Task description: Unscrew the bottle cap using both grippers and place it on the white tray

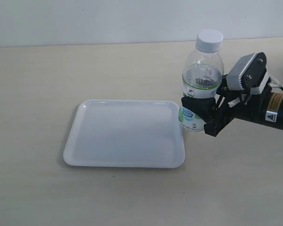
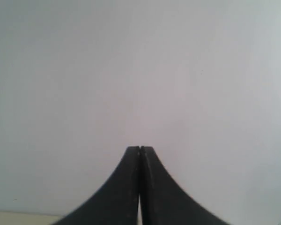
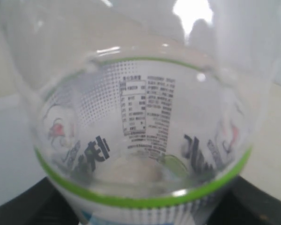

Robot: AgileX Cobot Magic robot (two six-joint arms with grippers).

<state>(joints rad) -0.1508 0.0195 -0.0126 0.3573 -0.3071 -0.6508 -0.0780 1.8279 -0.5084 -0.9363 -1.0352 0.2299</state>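
Bottle [image 1: 202, 89] clamped, bottle cap [image 1: 210, 40] on its neck

My right gripper [image 1: 203, 117] holds it upright at the label, just beside the white tray [image 1: 125, 136], at the right rim. My left gripper [image 2: 140, 154] has its jaws pressed together, empty. Table [image 1: 37, 70] surrounds the tray.

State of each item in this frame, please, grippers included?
bottle cap: on the bottle's neck
bottle: upright beside the tray, gripped at its label
white tray: empty
right gripper: shut on the bottle
left gripper: shut, holding nothing
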